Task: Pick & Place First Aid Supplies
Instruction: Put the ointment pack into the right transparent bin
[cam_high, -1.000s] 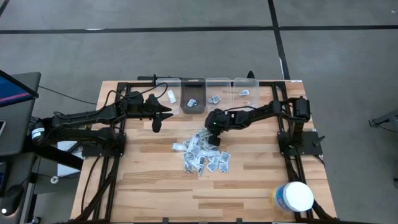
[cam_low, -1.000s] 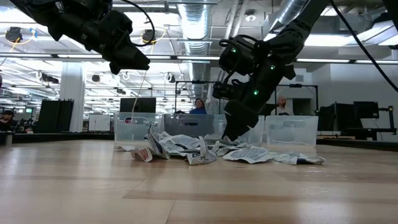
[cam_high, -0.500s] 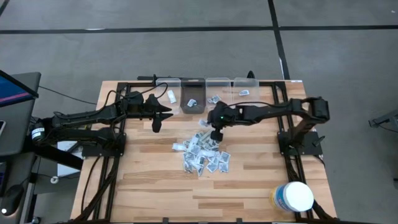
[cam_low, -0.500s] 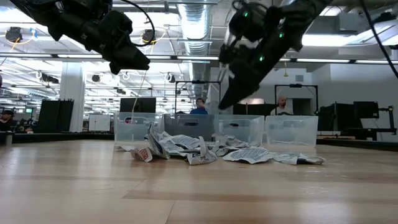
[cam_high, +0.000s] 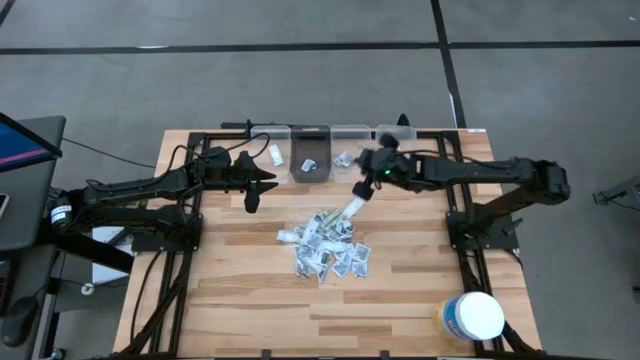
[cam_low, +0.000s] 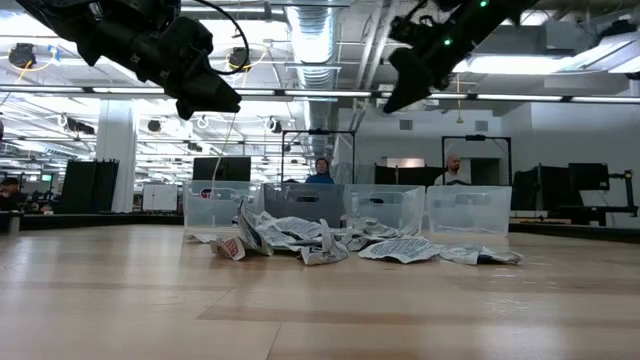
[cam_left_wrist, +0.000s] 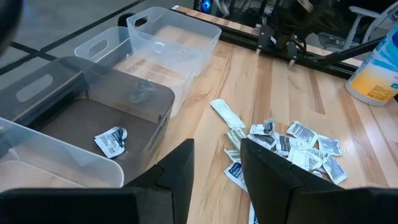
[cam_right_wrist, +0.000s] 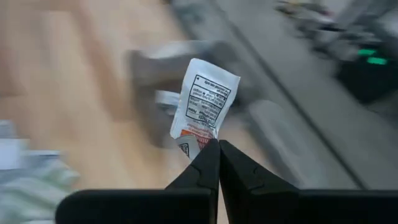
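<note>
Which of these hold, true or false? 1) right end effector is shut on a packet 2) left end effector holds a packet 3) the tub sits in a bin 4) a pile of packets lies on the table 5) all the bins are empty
1) The right end effector is shut on a packet: true.
2) The left end effector holds a packet: false; its fingers are apart with nothing between them.
3) The tub sits in a bin: false; it stands on the table near a corner, far from the bins.
4) A pile of packets lies on the table: true.
5) All the bins are empty: false; the dark bin has a packet in it.
</note>
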